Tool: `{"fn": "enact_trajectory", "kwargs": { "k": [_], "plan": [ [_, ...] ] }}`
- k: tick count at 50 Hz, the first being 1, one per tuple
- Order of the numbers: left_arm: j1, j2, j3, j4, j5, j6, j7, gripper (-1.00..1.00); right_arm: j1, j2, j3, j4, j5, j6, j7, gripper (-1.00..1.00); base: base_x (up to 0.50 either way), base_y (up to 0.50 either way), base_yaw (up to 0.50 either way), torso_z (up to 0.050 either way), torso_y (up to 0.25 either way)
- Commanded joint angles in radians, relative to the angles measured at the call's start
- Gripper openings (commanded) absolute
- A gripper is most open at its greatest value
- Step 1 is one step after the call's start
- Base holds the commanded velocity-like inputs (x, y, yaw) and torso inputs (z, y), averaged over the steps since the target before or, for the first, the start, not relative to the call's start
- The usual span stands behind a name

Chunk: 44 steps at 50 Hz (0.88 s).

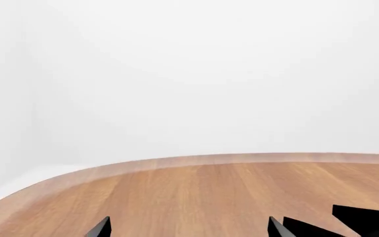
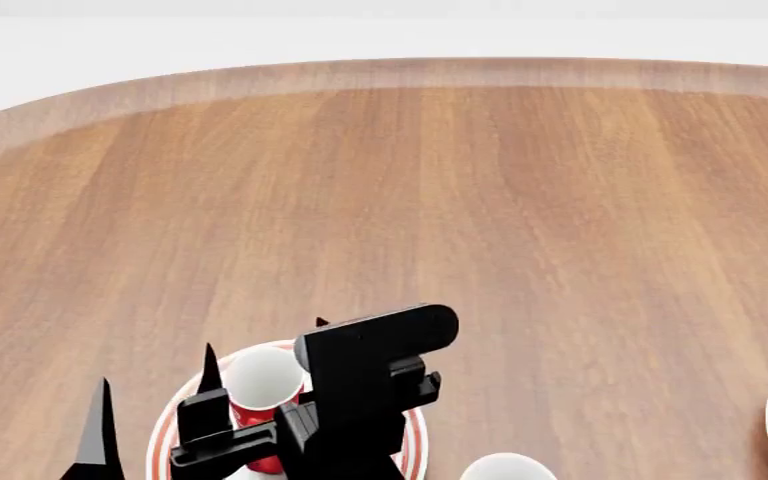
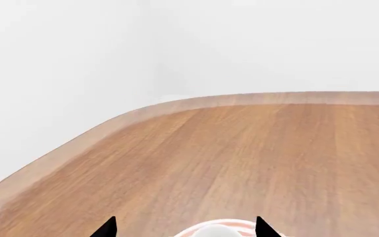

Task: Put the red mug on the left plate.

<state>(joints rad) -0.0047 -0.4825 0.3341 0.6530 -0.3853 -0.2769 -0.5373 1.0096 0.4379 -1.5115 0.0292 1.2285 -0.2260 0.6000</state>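
While your right gripper (image 2: pixel 267 360) hovers with fingers wide around the red mug (image 2: pixel 263 398), it stands on the left plate (image 2: pixel 415 440), lower left of the head frame; left gripper (image 1: pixel 189 228) open too.

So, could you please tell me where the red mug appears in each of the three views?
Head view: the red mug stands low left of centre, on the left plate, partly behind a black claw.
Right wrist view: only its white rim shows, at the bottom edge.
Left wrist view: not in it.
Shared landmark: the wooden table's curved edge.
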Motion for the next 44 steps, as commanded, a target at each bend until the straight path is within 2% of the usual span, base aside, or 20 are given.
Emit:
{"fn": "enact_trajectory", "kwargs": {
  "k": [1, 44],
  "plan": [
    [-0.002, -0.02, -0.007, 0.087, -0.018, -0.048, -0.025, 1.0, 0.018, 0.046, 0.006, -0.104, -0.041, -0.007, 0.06, 1.0, 0.0, 0.0, 0.0, 0.0, 0.0],
    [-0.025, -0.092, -0.062, 0.349, -0.116, -0.166, -0.115, 1.0, 0.072, 0.148, 0.021, -0.373, -0.166, 0.012, 0.205, 1.0, 0.0, 0.0, 0.0, 0.0, 0.0]
  ]
}}
